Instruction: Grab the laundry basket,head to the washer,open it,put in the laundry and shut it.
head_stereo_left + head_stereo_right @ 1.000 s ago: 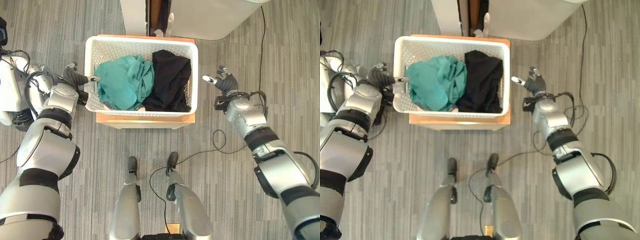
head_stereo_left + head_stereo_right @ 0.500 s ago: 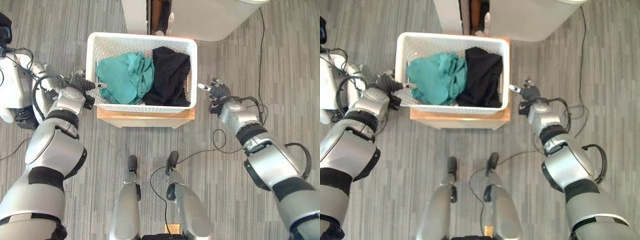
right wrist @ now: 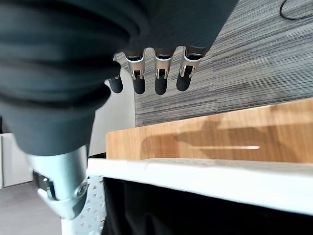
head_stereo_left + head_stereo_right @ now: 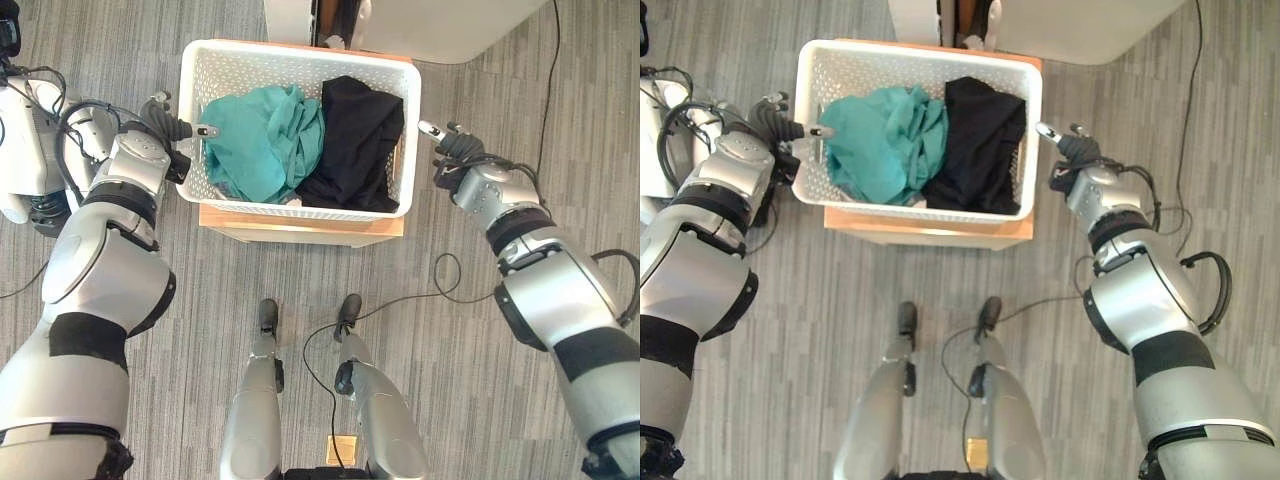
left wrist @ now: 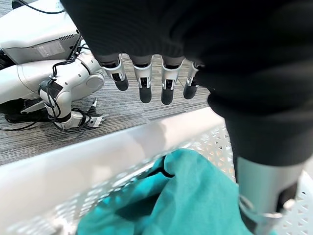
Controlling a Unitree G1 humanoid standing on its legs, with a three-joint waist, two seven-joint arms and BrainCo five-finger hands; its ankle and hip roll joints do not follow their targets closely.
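Basket: white, on a wooden surface, holding teal and black laundry.
Left robot hand: fingers relaxed, thumb over the rim.
Right robot hand: fingers apart, at the opposite rim.

Silver-grey arms, dark ribbed wrist covers, dark-tipped silver fingers

White perforated laundry basket is sitting on a low wooden stand, w/ teal cloth beside black cloth inside. Left hand is reaching its thumb over the basket's left rim; right hand is hovering just beside the right rim, fingers relaxed.
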